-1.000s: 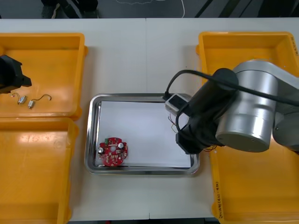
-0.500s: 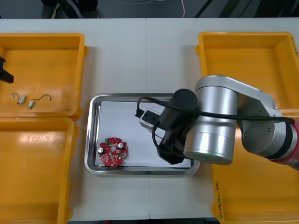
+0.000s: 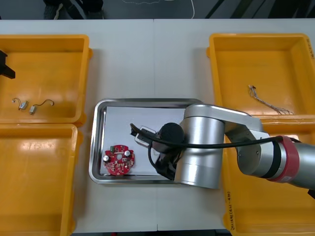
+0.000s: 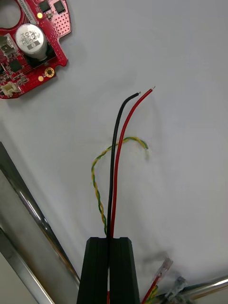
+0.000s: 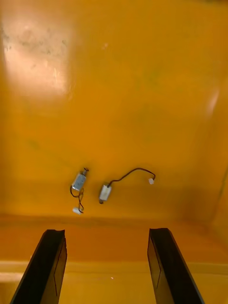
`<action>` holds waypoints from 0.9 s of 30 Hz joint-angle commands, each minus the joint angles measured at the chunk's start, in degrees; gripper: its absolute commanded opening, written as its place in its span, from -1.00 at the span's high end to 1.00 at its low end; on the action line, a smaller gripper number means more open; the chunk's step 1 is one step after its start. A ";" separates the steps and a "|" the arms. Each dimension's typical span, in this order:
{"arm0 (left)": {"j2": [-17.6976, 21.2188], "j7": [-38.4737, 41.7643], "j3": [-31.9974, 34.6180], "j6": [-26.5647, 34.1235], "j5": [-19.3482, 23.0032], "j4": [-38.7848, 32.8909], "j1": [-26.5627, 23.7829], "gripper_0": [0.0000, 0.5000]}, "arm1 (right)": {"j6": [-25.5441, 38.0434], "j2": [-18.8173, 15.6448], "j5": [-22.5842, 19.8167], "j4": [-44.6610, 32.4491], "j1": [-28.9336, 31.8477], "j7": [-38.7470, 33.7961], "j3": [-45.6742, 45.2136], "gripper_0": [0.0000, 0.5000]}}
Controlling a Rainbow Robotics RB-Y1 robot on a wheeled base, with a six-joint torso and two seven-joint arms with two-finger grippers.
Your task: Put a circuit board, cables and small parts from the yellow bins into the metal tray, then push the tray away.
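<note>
Near the circuit board (image 3: 118,160), right jaws pinch red and black cables (image 4: 114,159), hidden by the arm from the front; left jaws, far off, stand spread.

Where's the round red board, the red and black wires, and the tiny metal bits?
circuit board (image 3: 118,160): front view, its middle.
red and black cable (image 4: 113,190): right wrist view, halfway along.
small metal parts (image 5: 105,192): left wrist view, one part's body.
</note>
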 commanded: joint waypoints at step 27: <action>4.21 -16.09 -14.65 -17.88 0.54 16.87 -4.45 -0.98 | -6.46 1.40 2.27 4.95 -5.36 4.06 7.27 -0.06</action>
